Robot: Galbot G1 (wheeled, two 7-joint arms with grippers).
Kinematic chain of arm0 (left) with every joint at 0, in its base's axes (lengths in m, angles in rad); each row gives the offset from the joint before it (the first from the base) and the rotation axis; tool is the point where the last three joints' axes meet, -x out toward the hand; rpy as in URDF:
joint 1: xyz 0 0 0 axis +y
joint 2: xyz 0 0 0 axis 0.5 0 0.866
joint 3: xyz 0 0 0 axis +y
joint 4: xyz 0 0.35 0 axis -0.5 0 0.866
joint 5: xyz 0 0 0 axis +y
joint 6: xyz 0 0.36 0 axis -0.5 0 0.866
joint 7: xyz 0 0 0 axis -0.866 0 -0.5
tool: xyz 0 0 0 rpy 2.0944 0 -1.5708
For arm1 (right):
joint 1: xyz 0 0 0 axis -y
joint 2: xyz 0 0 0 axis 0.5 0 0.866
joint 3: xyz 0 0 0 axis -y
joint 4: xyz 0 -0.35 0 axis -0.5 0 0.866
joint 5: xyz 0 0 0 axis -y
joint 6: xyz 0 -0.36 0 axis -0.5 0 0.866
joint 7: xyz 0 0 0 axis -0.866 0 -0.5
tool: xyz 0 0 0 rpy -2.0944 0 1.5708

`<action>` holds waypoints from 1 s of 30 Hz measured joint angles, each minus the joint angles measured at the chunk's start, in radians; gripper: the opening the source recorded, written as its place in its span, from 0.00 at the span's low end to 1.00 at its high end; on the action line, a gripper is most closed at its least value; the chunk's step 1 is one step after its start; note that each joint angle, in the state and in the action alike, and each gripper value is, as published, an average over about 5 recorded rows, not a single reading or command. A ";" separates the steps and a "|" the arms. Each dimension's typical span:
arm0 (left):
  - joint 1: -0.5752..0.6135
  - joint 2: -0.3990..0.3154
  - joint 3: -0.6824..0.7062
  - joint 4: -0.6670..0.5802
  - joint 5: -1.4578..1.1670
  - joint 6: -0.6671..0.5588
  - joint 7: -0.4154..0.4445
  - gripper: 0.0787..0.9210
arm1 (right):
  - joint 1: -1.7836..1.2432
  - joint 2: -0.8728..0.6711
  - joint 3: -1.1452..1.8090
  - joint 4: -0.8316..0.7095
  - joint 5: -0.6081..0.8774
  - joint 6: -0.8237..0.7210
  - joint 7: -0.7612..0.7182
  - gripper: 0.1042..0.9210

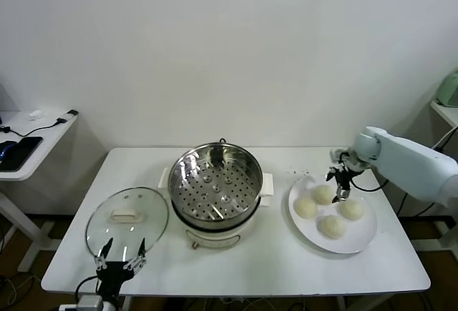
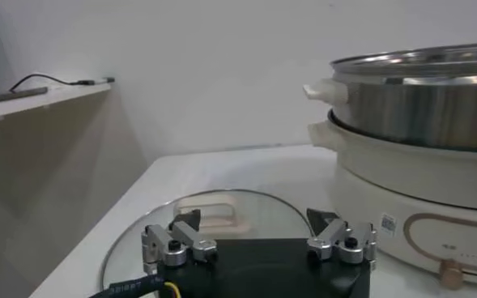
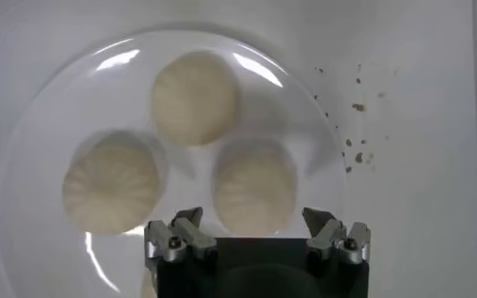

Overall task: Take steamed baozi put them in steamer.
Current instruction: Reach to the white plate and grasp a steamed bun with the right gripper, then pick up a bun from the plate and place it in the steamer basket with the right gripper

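Note:
Several pale steamed baozi lie on a white plate (image 1: 361, 236) at the table's right; one of them (image 1: 323, 194) sits at the plate's far side. My right gripper (image 1: 341, 186) hangs open just above that group. In the right wrist view its jaws (image 3: 254, 220) straddle the nearest baozi (image 3: 254, 186) from above without touching it, with two more (image 3: 195, 97) (image 3: 112, 182) beyond. The steamer (image 1: 215, 186), a shiny steel pot with an empty perforated tray, stands mid-table. My left gripper (image 1: 122, 254) is parked open at the front left, by the lid's edge.
A glass lid (image 1: 127, 219) with a white handle lies flat left of the steamer; it fills the space ahead of the left gripper (image 2: 254, 220). Dark crumbs (image 1: 293, 173) dot the table behind the plate. A side table (image 1: 28, 139) with cables stands far left.

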 measured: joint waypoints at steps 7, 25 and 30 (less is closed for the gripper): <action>0.004 -0.001 0.001 -0.002 0.003 0.001 0.000 0.88 | -0.012 0.028 0.012 -0.033 -0.012 -0.007 0.000 0.85; 0.019 -0.012 0.015 -0.020 0.016 0.001 0.001 0.88 | 0.053 0.023 -0.030 0.005 0.008 -0.003 -0.031 0.64; 0.022 -0.011 0.016 -0.027 0.018 -0.001 0.000 0.88 | 0.188 0.019 -0.117 0.087 0.057 0.020 -0.052 0.64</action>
